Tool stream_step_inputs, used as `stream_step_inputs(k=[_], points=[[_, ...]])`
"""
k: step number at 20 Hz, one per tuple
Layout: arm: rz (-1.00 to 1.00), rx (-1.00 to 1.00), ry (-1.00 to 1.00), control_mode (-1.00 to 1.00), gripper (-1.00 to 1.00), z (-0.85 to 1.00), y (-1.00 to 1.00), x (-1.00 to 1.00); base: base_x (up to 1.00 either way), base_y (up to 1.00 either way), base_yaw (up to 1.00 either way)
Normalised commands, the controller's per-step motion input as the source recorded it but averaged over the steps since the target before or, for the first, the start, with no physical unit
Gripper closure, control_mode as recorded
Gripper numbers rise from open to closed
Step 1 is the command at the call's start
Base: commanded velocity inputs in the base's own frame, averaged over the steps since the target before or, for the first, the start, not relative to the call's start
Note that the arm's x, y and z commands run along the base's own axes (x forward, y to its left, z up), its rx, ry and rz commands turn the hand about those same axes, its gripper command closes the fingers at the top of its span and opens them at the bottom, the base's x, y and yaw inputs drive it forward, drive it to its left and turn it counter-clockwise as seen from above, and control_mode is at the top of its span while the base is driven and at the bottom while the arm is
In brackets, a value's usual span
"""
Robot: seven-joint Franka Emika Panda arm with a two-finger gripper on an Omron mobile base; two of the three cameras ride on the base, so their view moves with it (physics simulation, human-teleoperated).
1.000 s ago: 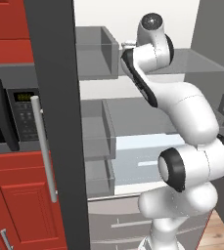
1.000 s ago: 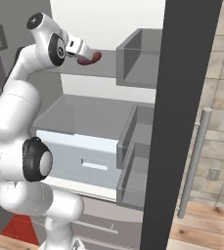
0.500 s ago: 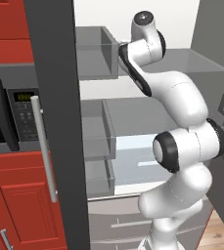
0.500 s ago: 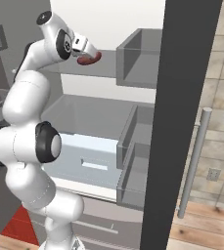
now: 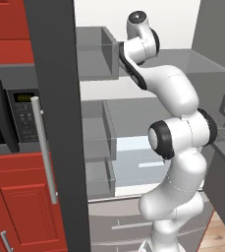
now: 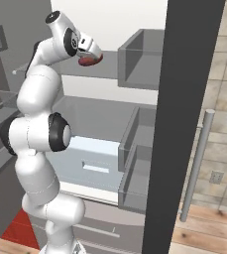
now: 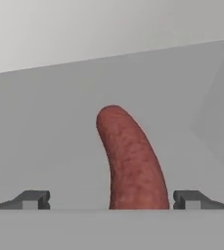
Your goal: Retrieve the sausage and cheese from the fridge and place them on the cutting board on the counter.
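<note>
Now the gripper (image 7: 111, 200) stands wide open astride the sausage (image 7: 132, 161) on a fridge (image 6: 194, 99) shelf (image 7: 45, 146).

Its fingertips (image 7: 33, 199) sit well apart, one on each side of the link, touching nothing. Up close, the hand view shows a curved, mottled reddish-brown sausage lying on smooth grey. The right base view shows it as a red sliver under the hand (image 6: 87, 47), beside a boxy grey door bin (image 6: 140, 64). The left base view adds a black microwave (image 5: 11, 118) set in glossy red cabinets (image 5: 25, 206) past the dark door edge (image 5: 55, 98). A pale drawer (image 6: 92, 161) sits below; wood flooring (image 6: 209, 228) shows at the right.
</note>
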Motion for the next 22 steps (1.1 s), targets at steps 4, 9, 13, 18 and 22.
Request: stream_step_inputs(k=[4, 9, 13, 18, 22], points=[[-0.02, 0.05, 0.12, -1.00, -1.00, -0.28, 0.00, 0.06, 0.00, 0.00, 0.00], [-0.01, 0.04, 0.07, -1.00, -1.00, -0.32, 0.00, 0.00, 0.00, 0.00, 0.00], [0.00, 0.01, 0.01, -1.00, -1.00, -0.45, 0.00, 0.00, 0.00, 0.00, 0.00], [0.00, 0.01, 0.00, -1.00, 1.00, -0.43, 0.00, 0.00, 0.00, 0.00, 0.00], [0.00, 0.01, 0.00, -1.00, 1.00, -0.57, 0.00, 0.00, 0.00, 0.00, 0.00]])
